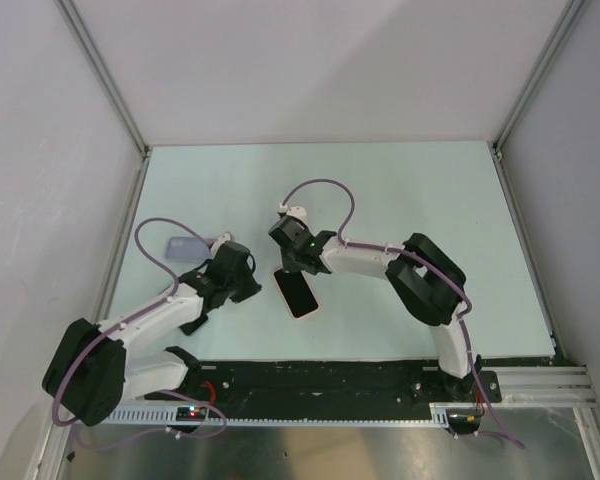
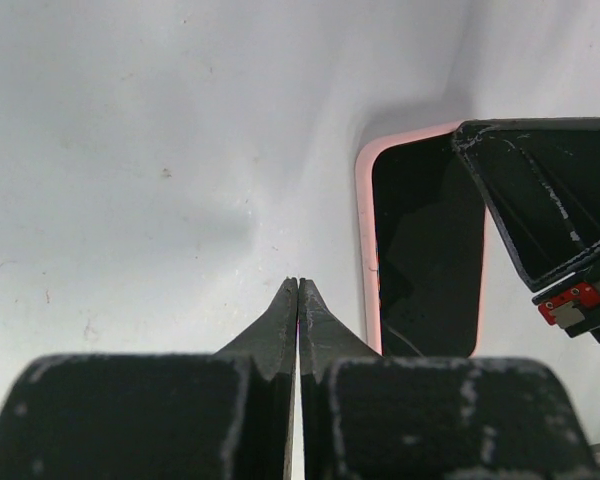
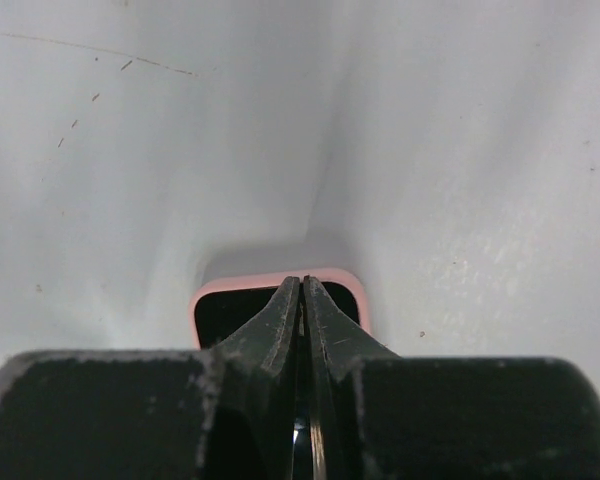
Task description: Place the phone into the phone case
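**Seating the phone: press, don't pinch**

The black glass-faced phone [image 1: 296, 295] lies flat mid-tabletop, framed by the pink rounded-corner phone case [image 2: 363, 200]. It looks to be in the case; I can't tell if it's fully clicked home.

The right tool [image 3: 301, 285] has its jaws narrowed to a slit and holds nothing, tips down over the phone's far short end. The left tool [image 2: 298, 285] is shut tight and empty, just beside the long left edge.

Advice: push straight down at the corners and work round the rim. Brace that edge with the left tool so nothing skates on the pale green tabletop [image 1: 410, 200].

A pale lavender translucent flat piece [image 1: 185, 246] lies apart to the left, with nothing visibly in it.
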